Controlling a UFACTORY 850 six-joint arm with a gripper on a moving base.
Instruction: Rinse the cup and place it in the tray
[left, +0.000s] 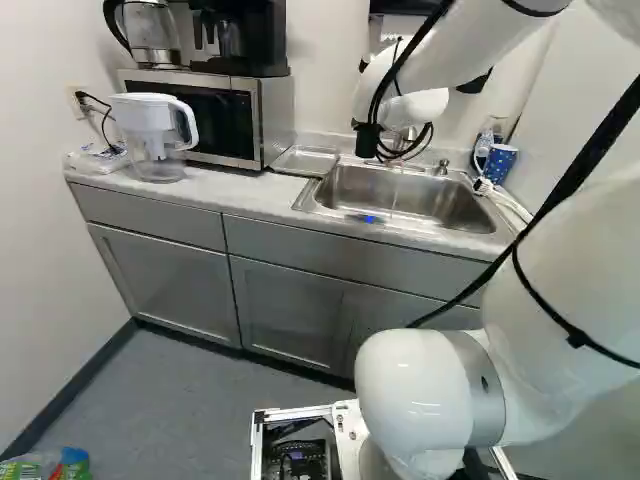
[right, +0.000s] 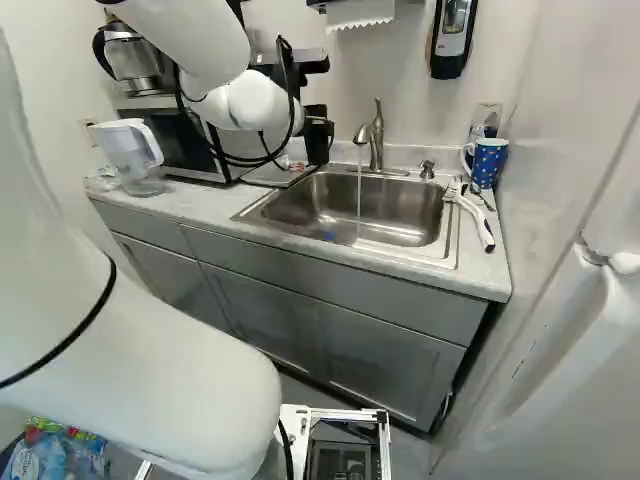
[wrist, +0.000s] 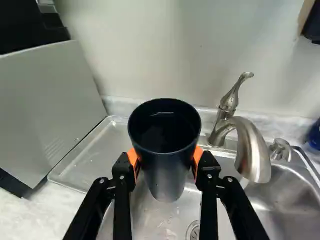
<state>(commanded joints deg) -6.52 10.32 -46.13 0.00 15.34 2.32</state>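
Observation:
In the right base view my gripper (right: 316, 114) is at the sink's left end, beside the faucet (right: 376, 140). Seen in the wrist view, the gripper (wrist: 165, 162) is shut on a dark cup (wrist: 166, 180), an orange pad against each side. The cup's mouth is uncovered, with a bright reflection inside; how full it is I cannot tell. Water (right: 359, 195) runs from the faucet into the sink (right: 350, 248), to one side of the cup. The metal tray (wrist: 82, 162) lies on the counter between microwave and sink, with nothing visible on it.
A microwave (left: 270, 120) stands behind the tray, a coffee machine (left: 265, 45) on top. The water pitcher (left: 150, 130) is at the counter's left. Right of the sink are a blue mug (right: 487, 163) and a white-handled brush (right: 476, 218). The wall (wrist: 145, 50) rises close behind the faucet.

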